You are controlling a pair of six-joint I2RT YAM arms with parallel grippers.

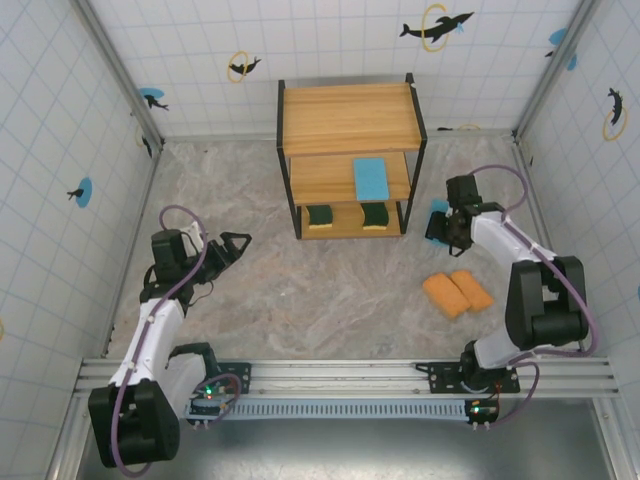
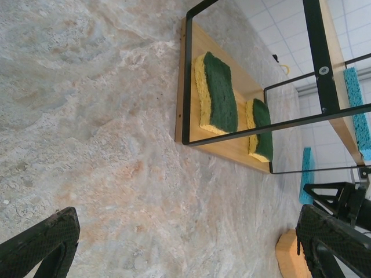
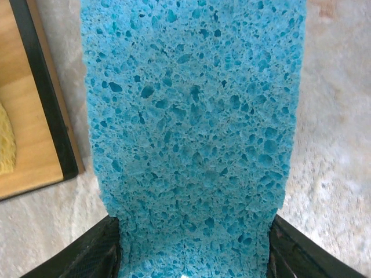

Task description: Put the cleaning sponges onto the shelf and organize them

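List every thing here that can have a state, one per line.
Left claw, open, empty.
Right claw, shut on blue sponge.
Other blue sponge, flat on middle tier of shelf.
Green sponges, side by side on bottom tier.
Orange sponges, on the table, not yet shelved.

No legible text, labels or numbers anywhere
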